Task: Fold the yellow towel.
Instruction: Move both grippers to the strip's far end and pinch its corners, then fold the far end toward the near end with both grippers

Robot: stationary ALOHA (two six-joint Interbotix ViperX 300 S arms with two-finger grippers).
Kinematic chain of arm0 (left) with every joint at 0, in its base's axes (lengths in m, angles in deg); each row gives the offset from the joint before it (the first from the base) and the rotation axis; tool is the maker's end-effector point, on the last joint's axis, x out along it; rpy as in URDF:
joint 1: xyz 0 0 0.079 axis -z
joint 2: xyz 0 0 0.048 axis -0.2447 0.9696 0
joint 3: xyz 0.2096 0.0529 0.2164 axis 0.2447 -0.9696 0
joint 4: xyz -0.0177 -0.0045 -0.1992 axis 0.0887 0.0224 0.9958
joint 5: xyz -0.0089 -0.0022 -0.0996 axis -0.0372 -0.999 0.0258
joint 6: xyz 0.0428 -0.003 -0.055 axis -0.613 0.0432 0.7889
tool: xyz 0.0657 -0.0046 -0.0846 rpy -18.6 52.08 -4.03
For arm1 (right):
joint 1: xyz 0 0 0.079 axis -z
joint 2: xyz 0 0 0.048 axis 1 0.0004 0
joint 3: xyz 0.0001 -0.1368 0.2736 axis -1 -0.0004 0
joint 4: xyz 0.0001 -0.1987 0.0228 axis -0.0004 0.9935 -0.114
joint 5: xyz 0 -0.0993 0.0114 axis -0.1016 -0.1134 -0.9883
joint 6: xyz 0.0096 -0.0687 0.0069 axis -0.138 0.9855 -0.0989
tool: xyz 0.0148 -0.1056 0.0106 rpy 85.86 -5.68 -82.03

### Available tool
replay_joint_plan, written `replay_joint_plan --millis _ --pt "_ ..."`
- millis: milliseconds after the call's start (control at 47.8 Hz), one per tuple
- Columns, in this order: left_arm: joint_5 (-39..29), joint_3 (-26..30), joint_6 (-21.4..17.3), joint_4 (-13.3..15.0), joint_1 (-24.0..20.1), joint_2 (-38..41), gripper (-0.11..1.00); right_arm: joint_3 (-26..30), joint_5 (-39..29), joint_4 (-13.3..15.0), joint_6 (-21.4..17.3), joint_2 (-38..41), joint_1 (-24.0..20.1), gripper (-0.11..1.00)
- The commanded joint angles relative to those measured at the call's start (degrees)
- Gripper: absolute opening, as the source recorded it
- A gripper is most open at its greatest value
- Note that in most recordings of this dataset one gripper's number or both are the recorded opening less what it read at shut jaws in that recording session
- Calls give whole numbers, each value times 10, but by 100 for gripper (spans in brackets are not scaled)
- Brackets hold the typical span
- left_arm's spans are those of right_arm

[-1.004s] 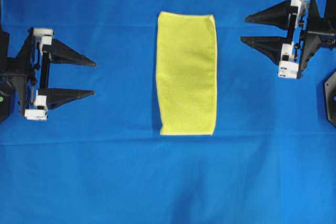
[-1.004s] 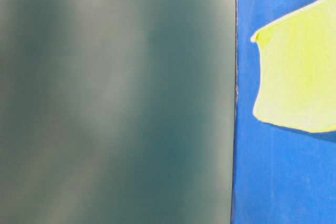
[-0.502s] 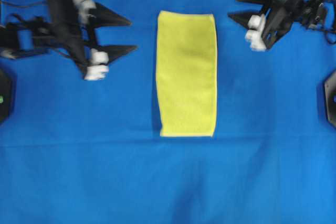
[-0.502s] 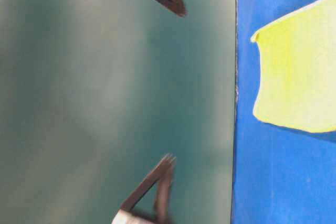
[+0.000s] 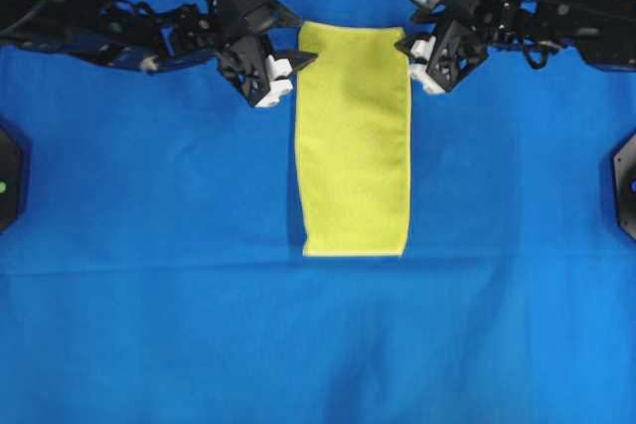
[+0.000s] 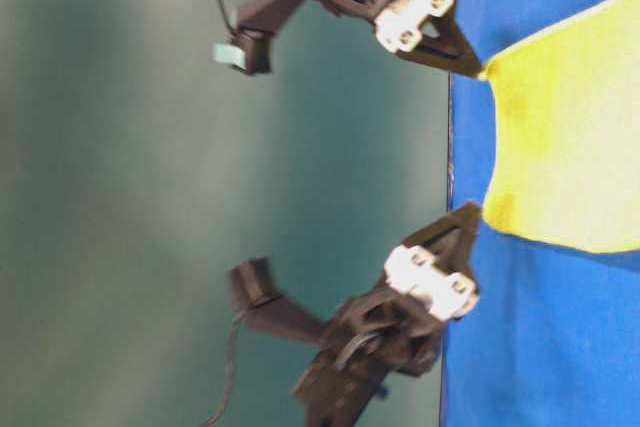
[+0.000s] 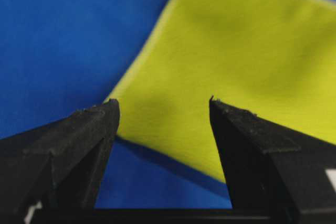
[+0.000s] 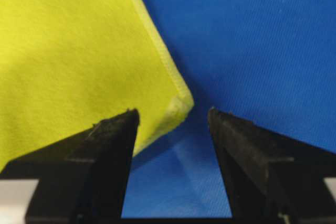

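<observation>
Yellow-green fuzzy microfibre towel (image 5: 354, 141) lies flat mid-worktop on the blue cloth-covered worktop (image 5: 149, 325), already a narrow rectangle, so one fold looks done. Long axis runs far edge to near edge in the overhead view.

Left gripper (image 5: 281, 65): jaws spread, nothing held. It sits at the towel's far-left corner. In the left wrist view the corner lies just ahead of the two black fingertips (image 7: 107, 109) and the towel fills the gap between them.

Right gripper (image 5: 411, 55): jaws spread wide, nothing held. It sits at the far-right corner. In the right wrist view the hemmed corner (image 8: 181, 100) lies just ahead of the gap, closer to one finger.

Key relation: both far corners lie just ahead of the open jaws, one arm per corner, about equally near. Whether any tip already touches cloth, I can't tell. My read: next is pinching both far corners and carrying them toward the near edge, halving the long axis.

Versus a second ago: both arms were parked out at the left and right worktop edges, well apart from the towel. They've swung in toward the far corners. Towel hasn't moved.
</observation>
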Motion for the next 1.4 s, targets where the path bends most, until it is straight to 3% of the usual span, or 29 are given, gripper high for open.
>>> replay_joint_plan --millis 0,356,502,586,711,774,1004,1381 --pt "3 25 -1 -1 -9 19 66 17 4 4 2 11 9 59" --pt "3 43 0 -1 -27 60 65 40 20 3 1 68 18 59" --pt "3 41 -2 -1 -27 60 49 40 19 1 -3 71 18 57" --pt "3 40 -3 -2 -25 60 34 37 15 2 -3 71 17 44" --pt "1 40 -17 -2 -21 60 13 33 11 1 -4 69 11 8" --pt "0 40 -26 -2 -18 60 6 32 11 1 -8 68 11 5" --pt "-2 42 -32 -1 -13 47 6 34 11 1 -8 45 12 5" --pt "-3 77 -35 -2 -49 23 6 44 -11 7 1 -4 43 5"
